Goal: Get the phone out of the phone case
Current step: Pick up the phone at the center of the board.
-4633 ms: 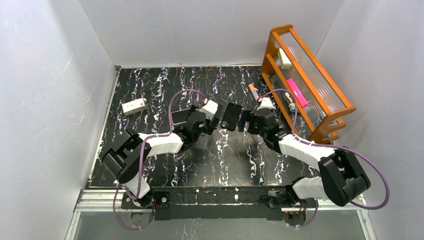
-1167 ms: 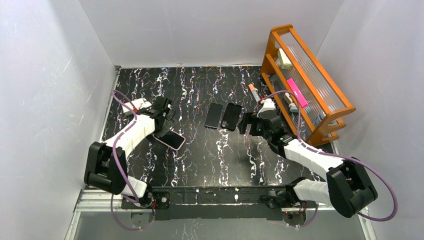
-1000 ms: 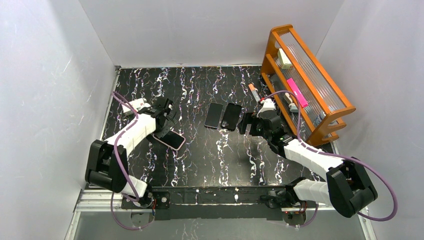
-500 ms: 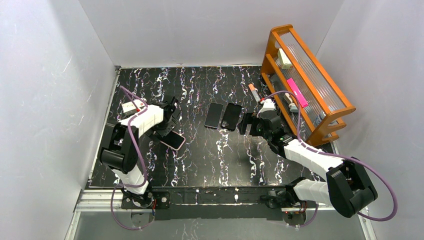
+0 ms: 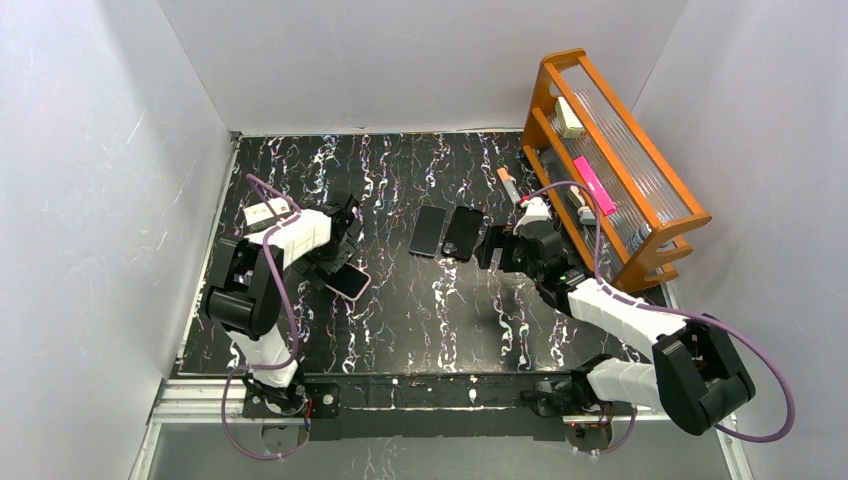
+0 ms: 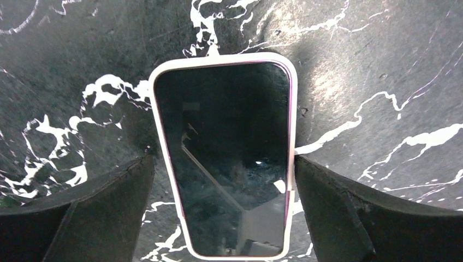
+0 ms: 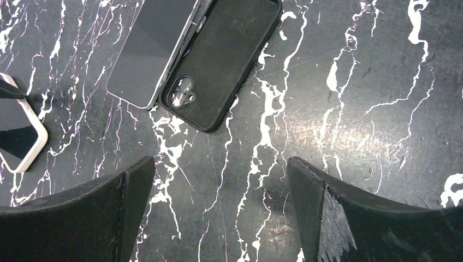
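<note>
**Bare phone point(image 7: 150, 52) lies beside black case point(image 7: 221, 65)**

Your left end effector point(image 6: 223, 162), jaws apart, straddles a pink-rimmed cased phone point(image 6: 224, 136) well left of the black case. Your right end effector point(image 7: 219, 164), also apart, hangs over the tabletop point(image 7: 355, 109) just right of it.

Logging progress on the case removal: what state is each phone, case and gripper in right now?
cased phone: inside its white case, screen up.
bare phone: out of any case, lying flat.
black case: empty, inside facing up.
left gripper: jaws open, either side of the cased phone.
right gripper: jaws open, holding nothing.
</note>
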{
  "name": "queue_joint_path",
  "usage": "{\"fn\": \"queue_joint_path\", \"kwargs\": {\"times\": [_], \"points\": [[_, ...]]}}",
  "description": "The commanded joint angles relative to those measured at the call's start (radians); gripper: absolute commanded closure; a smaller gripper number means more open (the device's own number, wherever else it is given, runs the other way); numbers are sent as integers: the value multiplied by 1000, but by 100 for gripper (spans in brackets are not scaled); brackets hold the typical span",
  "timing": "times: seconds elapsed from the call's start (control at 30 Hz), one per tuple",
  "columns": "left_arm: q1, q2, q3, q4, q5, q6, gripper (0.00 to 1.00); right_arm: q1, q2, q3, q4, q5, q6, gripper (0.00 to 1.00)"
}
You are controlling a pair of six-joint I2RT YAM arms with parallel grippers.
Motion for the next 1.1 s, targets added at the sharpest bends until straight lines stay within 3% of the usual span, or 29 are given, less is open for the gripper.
{"fn": "queue_joint_path", "kwargs": {"times": [0.0, 0.13, 0.27, 0.53, 0.77, 1.07], "points": [[-4, 26, -31, -7, -3, -23, 2, -6, 3, -13, 48, -12, -16, 1], [-4, 38, -54, 9, 24, -27, 2, -5, 2, -14, 50, -16, -16, 1], [-4, 33, -84, 20, 41, -28, 11, -6, 0, -19, 55, -25, -15, 1], [-4, -25, -102, 61, 83, 30, 43, -6, 11, -32, 116, -201, -14, 1], [-41, -107, -163, 201, 238, 87, 74, 38, 72, -44, 211, -347, 52, 4], [-124, -213, -247, 434, 360, 162, 86, 149, 185, -36, 342, -396, 173, 4]]}}
